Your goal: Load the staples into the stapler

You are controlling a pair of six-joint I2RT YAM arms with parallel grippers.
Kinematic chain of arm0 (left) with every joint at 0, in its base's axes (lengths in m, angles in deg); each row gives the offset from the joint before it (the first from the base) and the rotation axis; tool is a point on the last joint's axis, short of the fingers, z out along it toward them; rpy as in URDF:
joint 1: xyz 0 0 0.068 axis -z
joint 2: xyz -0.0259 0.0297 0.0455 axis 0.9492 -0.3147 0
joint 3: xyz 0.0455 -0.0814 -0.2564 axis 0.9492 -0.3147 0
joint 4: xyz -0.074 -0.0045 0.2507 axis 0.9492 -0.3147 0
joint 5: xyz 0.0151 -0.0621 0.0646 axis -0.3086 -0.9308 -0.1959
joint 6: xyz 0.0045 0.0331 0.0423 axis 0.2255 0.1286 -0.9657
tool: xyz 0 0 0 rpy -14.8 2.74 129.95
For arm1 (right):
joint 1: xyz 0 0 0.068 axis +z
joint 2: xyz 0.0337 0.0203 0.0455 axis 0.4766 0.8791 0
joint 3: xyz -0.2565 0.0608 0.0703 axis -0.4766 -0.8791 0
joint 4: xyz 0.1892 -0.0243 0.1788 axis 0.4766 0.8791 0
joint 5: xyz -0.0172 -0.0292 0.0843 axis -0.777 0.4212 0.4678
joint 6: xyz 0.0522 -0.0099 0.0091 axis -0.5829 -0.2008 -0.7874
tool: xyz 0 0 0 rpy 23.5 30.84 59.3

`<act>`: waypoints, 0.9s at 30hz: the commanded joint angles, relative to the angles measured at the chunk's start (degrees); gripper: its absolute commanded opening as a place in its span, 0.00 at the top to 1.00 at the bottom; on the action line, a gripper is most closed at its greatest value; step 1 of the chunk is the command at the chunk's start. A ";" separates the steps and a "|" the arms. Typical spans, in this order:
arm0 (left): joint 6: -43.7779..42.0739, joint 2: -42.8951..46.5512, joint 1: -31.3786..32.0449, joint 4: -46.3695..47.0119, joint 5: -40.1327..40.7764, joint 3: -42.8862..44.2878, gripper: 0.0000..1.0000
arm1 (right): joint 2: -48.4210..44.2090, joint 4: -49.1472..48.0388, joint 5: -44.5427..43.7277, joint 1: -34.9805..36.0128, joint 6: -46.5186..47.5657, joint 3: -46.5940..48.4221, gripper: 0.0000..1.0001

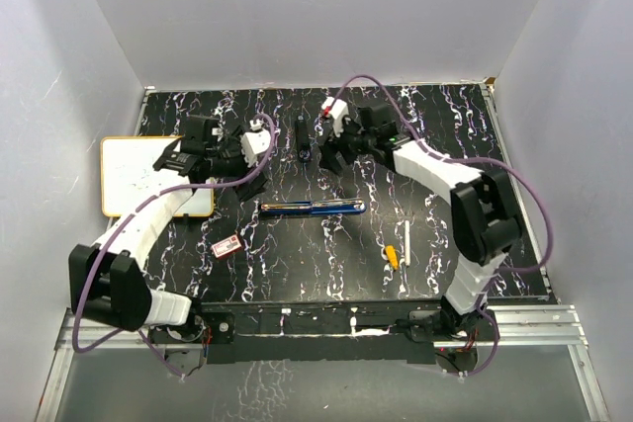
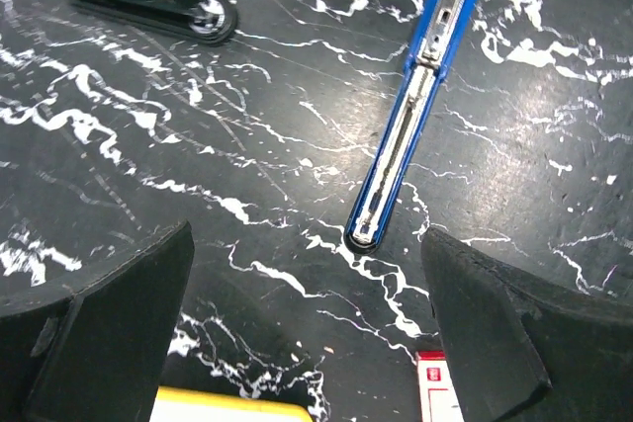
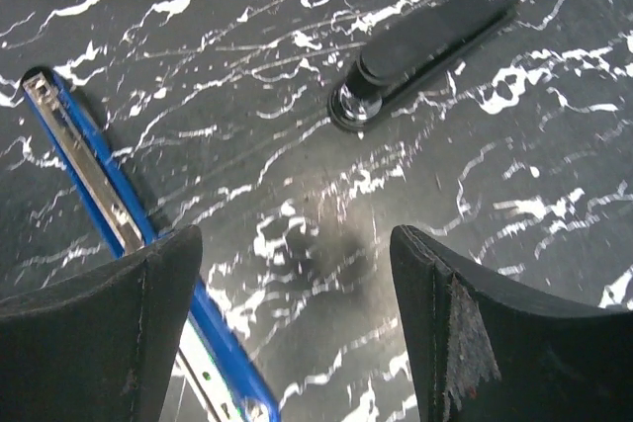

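Currently the left gripper [image 2: 307, 236] is hanging above the table [image 1: 297, 269] with its jaws spread wide and nothing between them. The staples [image 1: 226, 245] are lying flat on the table, nearer the arm bases than this gripper and well apart from the right one. In the left wrist view only a red-and-white corner of the box is showing, at the bottom edge, just inside the finger on the right of that view. The blue stapler [image 1: 312, 208] is lying folded open and flat, its metal rail facing up. Its near end is sitting just ahead of the left gripper's open gap, and its body is running away toward the upper right of that view. The staples are resting short of that end, not touching it.

The right gripper [image 3: 295, 236] is likewise standing wide open, gripping nothing. The blue stapler is running behind the finger on the left of the right wrist view. The black stapler [image 3: 425, 42] is lying closed ahead of the gripper and to the right, its rounded end toward the gripper. A board [image 1: 148, 175] with a yellow rim is lying beside the left gripper, on the side away from the staplers. A pen [image 1: 393, 256] is lying nearer the bases than the right gripper.
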 commanded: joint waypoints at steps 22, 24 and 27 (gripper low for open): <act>18.99 10.60 -1.22 1.16 22.15 -3.67 0.03 | 1.72 17.80 3.29 5.52 15.32 1.49 0.16; 19.47 10.80 -1.32 0.88 22.00 -3.47 0.03 | 2.16 18.13 3.45 5.86 15.42 0.65 0.15; 20.17 10.86 -1.33 1.12 23.16 -3.34 0.03 | 3.53 16.53 1.12 6.07 15.24 -0.56 0.15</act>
